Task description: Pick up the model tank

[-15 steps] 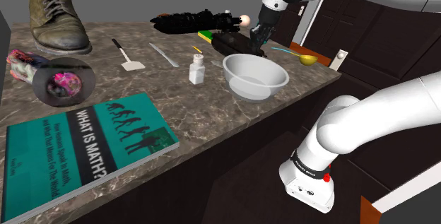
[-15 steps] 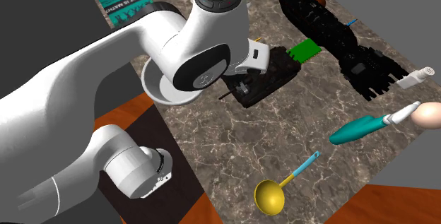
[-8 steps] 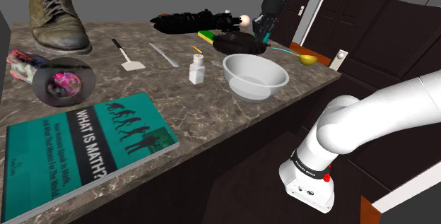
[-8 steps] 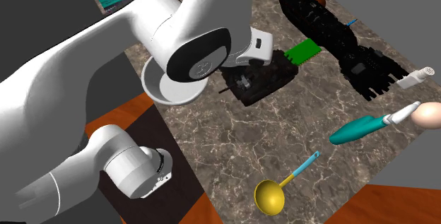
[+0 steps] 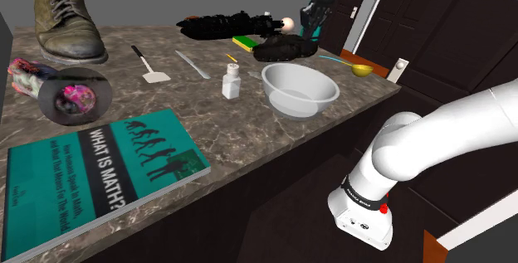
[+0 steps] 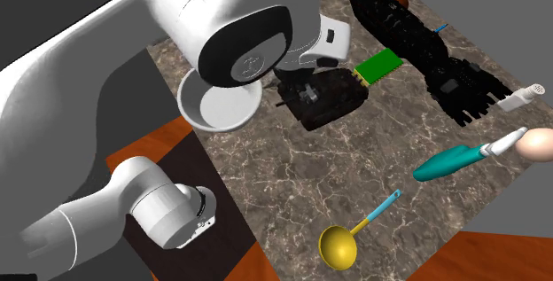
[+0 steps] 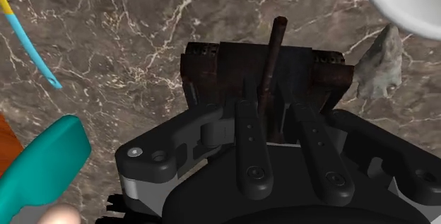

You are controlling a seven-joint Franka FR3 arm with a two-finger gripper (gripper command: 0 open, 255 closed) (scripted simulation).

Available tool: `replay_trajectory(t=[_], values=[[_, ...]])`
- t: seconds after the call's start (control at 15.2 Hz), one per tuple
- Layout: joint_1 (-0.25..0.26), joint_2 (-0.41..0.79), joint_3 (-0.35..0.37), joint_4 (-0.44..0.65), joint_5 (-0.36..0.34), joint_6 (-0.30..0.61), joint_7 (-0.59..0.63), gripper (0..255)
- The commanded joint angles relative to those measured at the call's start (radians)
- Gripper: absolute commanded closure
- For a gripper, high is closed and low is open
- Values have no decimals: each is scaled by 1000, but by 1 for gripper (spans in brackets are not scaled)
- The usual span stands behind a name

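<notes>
Gripper (image 7: 279, 125): black fingers drawn in on the dark model tank (image 7: 219, 71), clasping its turret from both sides, with the gun barrel jutting out between them.
Tank's place: far end of the marble counter (image 6: 372, 173) in the shoulder view, between the white bowl (image 5: 300, 90) and the green pad (image 6: 381, 64). Whether it clears the marble I cannot tell.
Nearby: teal-handled brush (image 6: 452, 160) and yellow ladle (image 6: 338, 245), both well apart from the tank.
Near end: teal book (image 5: 91, 174); brown boot (image 5: 66, 12) at the back.
</notes>
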Motion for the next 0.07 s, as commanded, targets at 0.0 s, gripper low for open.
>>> replay_trajectory(t=[0.0], values=[[1, 1, 1, 10, 1, -8, 0, 255]])
